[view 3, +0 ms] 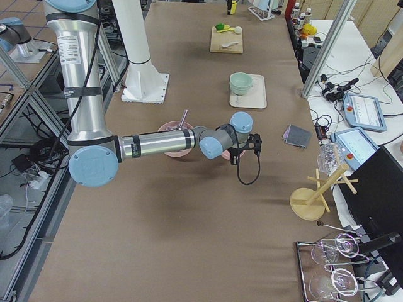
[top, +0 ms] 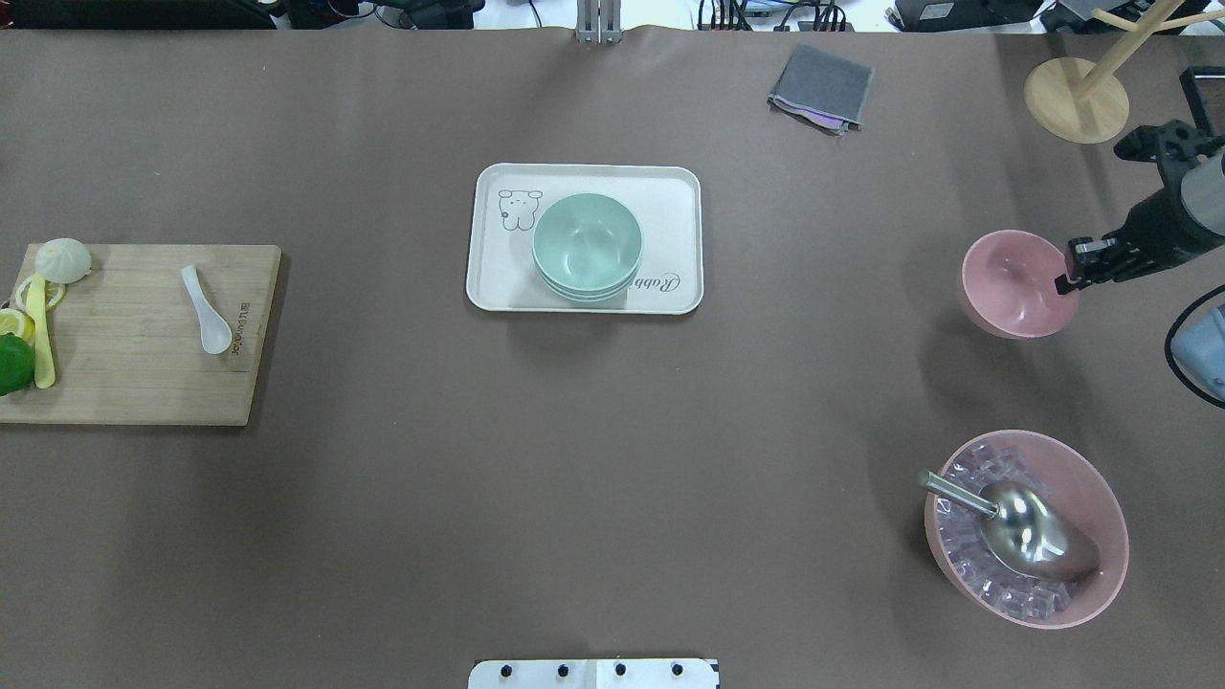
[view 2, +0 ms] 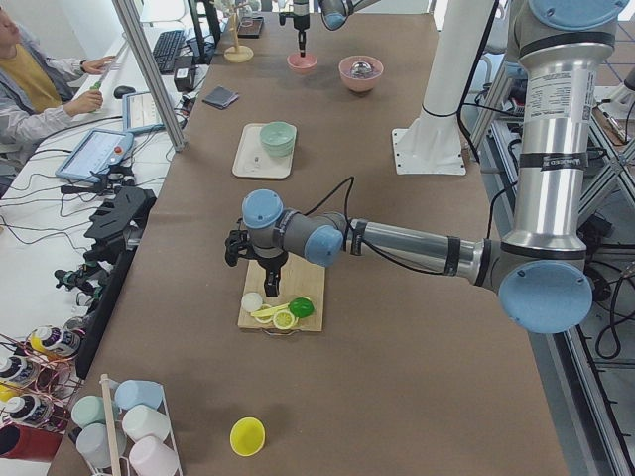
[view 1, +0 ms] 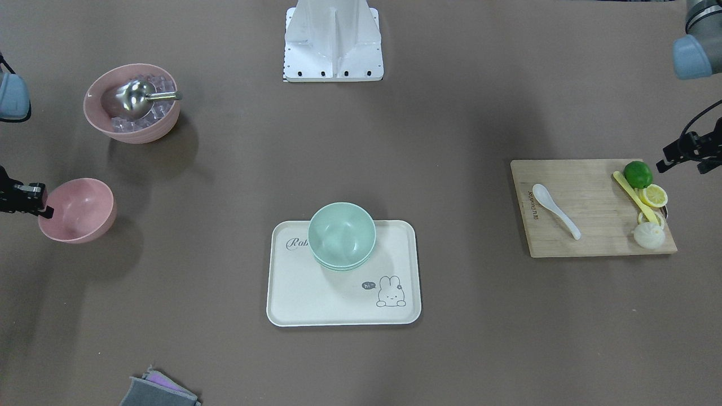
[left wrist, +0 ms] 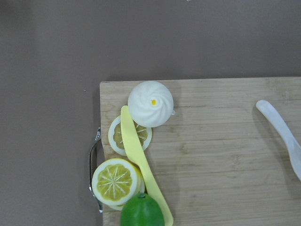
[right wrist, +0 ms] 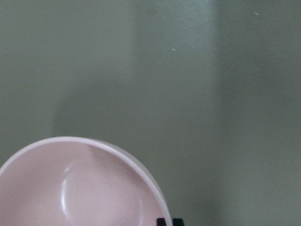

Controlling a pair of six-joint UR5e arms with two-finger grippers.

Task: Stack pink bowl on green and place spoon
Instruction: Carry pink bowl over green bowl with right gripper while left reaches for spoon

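Small empty pink plastic-looking bowl (top: 1005, 287): likely light, rigid, glossy, so slippery. Thin rim is only hold; pinch wall inside and out. My right end effector (top: 1070, 273) clamped on rim, side away from cream rectangular tray (top: 670, 201). Bowl looks tilted, just off brown desk (top: 383, 478), well apart from mint-green bowl (top: 586, 244) on tray. Right forearm low, stretched out.

White spoon (top: 206, 308) on wooden board (top: 124, 373) — smooth, take by handle. My left end effector (view 1: 668, 158) hangs over board's fruit end — spread wide.
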